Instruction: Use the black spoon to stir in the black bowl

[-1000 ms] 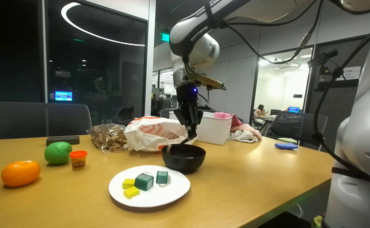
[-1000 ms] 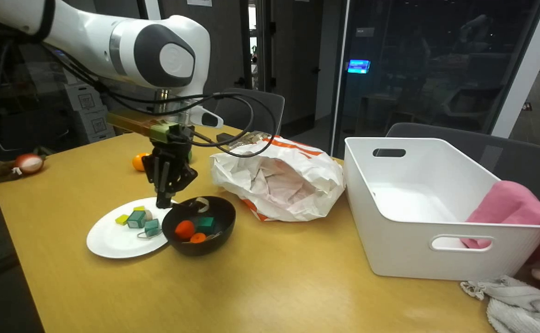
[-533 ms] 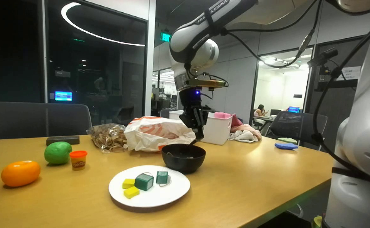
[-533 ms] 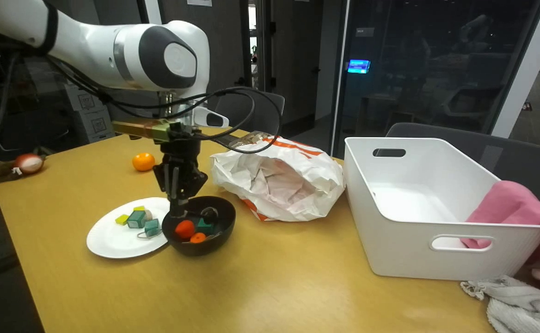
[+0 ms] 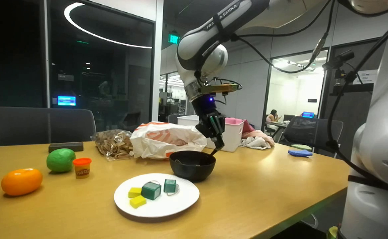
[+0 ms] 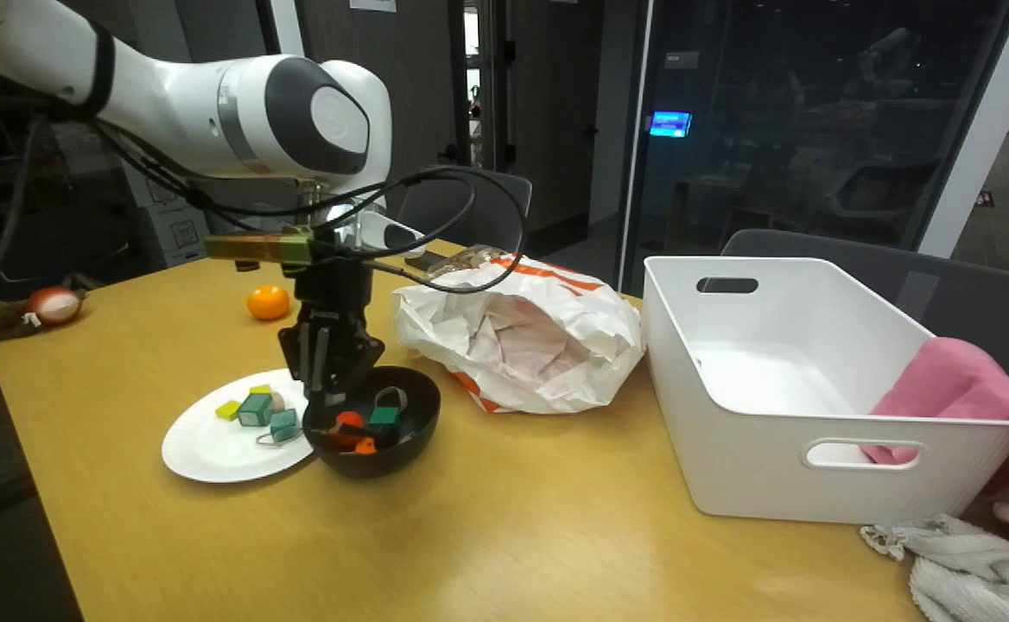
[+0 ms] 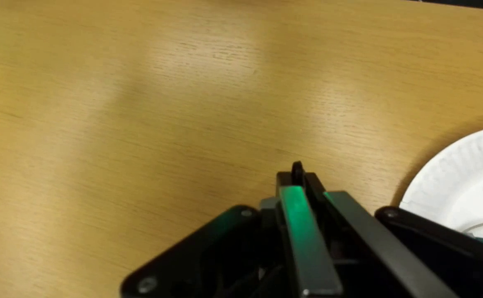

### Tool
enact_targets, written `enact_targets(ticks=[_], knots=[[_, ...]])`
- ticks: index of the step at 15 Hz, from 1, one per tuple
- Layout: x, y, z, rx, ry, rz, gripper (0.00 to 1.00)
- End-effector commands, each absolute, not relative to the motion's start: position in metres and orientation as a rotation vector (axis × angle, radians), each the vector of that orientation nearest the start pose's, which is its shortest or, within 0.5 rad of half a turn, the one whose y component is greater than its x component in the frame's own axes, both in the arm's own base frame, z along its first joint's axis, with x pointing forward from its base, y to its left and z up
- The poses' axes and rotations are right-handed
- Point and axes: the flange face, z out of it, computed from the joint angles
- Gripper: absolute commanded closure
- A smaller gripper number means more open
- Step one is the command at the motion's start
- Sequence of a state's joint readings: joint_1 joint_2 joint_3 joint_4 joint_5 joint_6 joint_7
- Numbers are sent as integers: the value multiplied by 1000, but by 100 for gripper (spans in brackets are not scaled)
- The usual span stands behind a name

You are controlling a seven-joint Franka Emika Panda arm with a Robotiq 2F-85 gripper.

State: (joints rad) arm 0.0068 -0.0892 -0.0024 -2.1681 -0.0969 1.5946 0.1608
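Wood-grain table point(image 6: 574, 518) near dark glass point(image 6: 824, 173)

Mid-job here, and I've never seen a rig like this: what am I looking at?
A white jointed robot arm ends in a black two-fingered gripper, shut on a slim black spoon that slants down into a round black bowl. Two pictures view it from outside; the close-up is taken at its wrist. On the wood-grained table also sit a white round plate with green blocks and yellow blocks, a crumpled white bag with orange print, and a white plastic box.
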Motion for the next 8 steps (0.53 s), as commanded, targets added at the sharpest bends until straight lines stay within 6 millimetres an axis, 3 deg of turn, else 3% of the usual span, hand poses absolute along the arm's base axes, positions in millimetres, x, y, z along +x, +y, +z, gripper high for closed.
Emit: enact_targets(ticks=[1,8], knots=[[456,-4,405,-3142,90,825,90],[460,7,398,-3105,-128,752,92]])
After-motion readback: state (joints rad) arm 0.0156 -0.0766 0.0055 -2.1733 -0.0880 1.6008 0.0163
